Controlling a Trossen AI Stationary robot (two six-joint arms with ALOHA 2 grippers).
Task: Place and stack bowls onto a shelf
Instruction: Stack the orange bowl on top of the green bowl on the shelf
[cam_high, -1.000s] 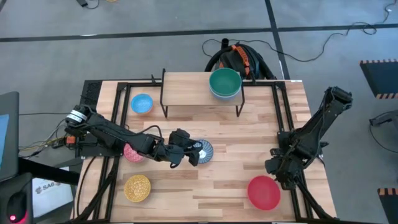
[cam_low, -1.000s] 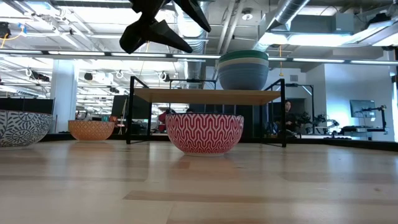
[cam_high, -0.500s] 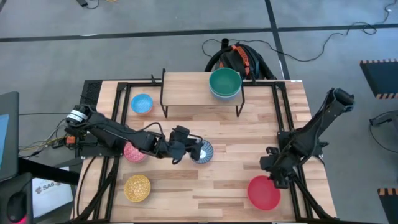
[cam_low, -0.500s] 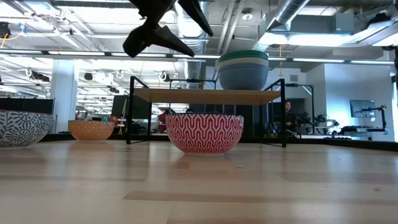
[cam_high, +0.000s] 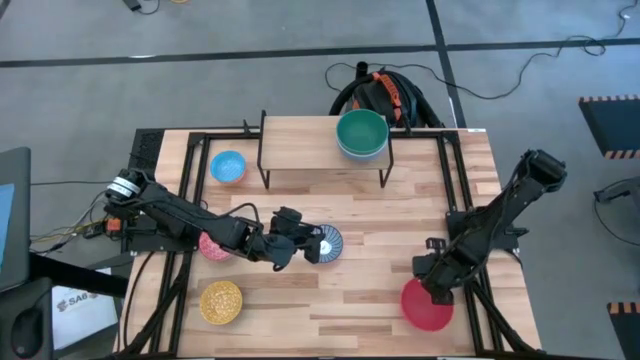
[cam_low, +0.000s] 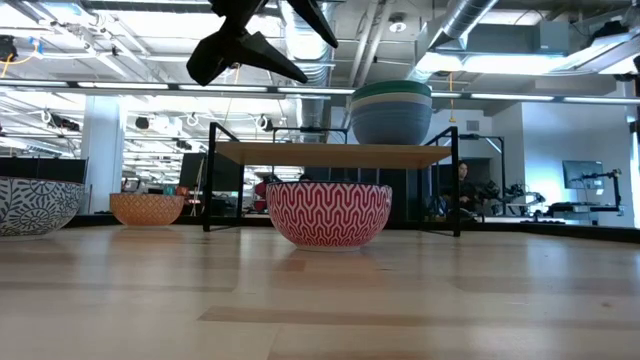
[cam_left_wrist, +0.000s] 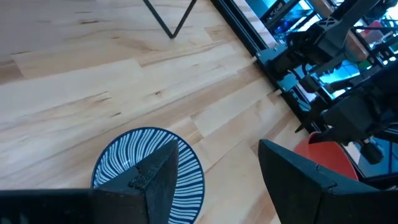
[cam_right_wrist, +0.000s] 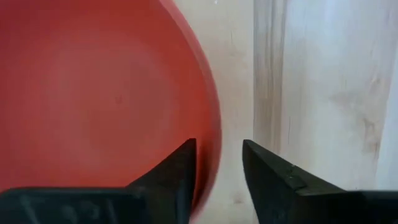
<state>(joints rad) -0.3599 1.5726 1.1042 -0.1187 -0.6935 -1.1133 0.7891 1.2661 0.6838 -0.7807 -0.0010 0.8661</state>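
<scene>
My right gripper is open at the far-left rim of the red bowl, which sits on the table near its right front corner. In the right wrist view one finger stands over the bowl's inside and the other outside the rim. I cannot tell whether they touch it. My left gripper is open above the blue-white patterned bowl at mid-table, and its wrist view shows one finger over that bowl. A green bowl tops a stack at the right end of the shelf.
A light blue bowl sits left of the shelf. A pink bowl lies under my left arm, and a yellow bowl sits at the front left. Black frame rails run along the table's sides. The shelf's left part is bare.
My right gripper has gone down and toward the table's near left, from beside the red bowl to its far-left rim, and now straddles it. The red bowl has shifted slightly toward the back of the table.
</scene>
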